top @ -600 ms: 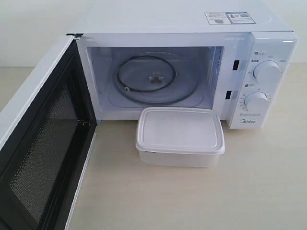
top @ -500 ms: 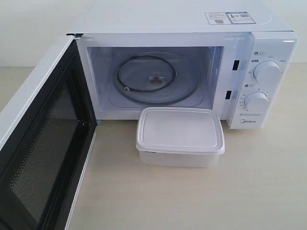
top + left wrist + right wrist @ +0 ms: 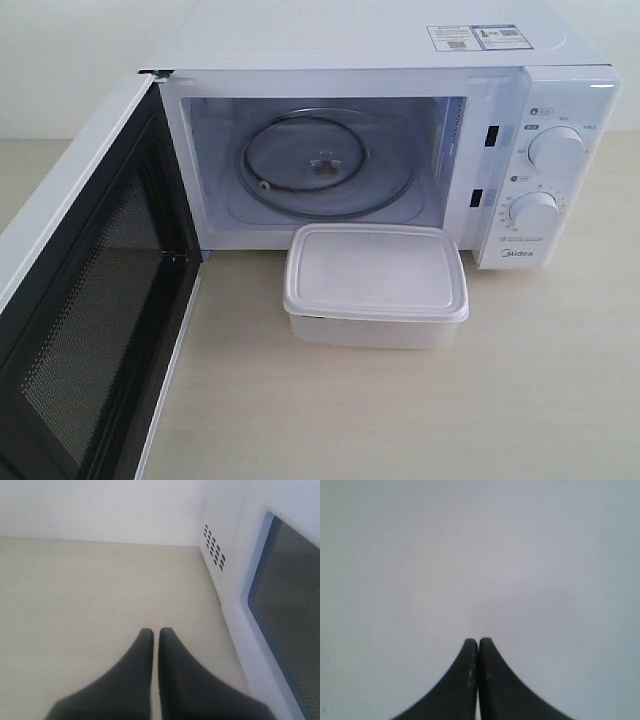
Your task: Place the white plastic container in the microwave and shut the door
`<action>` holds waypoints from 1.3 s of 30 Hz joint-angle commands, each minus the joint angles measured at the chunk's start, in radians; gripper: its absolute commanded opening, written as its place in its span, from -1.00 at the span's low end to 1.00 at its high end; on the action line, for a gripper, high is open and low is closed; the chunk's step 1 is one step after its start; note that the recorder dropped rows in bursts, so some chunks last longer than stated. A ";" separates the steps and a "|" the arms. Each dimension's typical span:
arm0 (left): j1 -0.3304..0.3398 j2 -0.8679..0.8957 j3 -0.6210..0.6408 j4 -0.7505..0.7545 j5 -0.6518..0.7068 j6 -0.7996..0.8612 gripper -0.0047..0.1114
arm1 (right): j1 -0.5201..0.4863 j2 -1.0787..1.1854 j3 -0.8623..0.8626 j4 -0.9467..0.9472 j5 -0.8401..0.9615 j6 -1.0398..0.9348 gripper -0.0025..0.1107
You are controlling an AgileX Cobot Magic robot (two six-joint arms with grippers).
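The white plastic container [image 3: 376, 284] sits lidded on the table right in front of the microwave [image 3: 400, 60], below its open cavity with the glass turntable [image 3: 325, 165]. The door [image 3: 85, 300] stands swung wide open at the left, mesh inner face showing. Neither gripper appears in the exterior view. My left gripper [image 3: 155, 632] is shut and empty over bare table, beside the door's outer window [image 3: 290, 610]. My right gripper [image 3: 478, 642] is shut and empty, facing a plain whitish surface.
Two round knobs [image 3: 556, 150] sit on the microwave's right panel. Vent holes [image 3: 214, 548] mark the microwave's side in the left wrist view. Light wooden tabletop [image 3: 400, 410] stretches in front of the container.
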 commanded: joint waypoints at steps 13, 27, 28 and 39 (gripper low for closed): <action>-0.003 -0.004 0.004 -0.003 -0.007 -0.002 -0.84 | 0.030 0.359 -0.507 -0.006 0.481 0.397 -0.96; -0.003 -0.004 0.004 -0.003 -0.007 -0.002 -0.84 | 0.104 0.422 -0.502 -0.002 0.501 0.462 -0.96; -0.003 -0.004 0.004 -0.003 -0.007 -0.002 -0.84 | 0.123 0.437 -0.501 -0.002 0.526 0.463 -0.96; -0.003 -0.004 0.004 -0.003 -0.007 -0.002 -0.84 | 0.340 0.560 -0.501 0.055 0.690 0.453 -0.96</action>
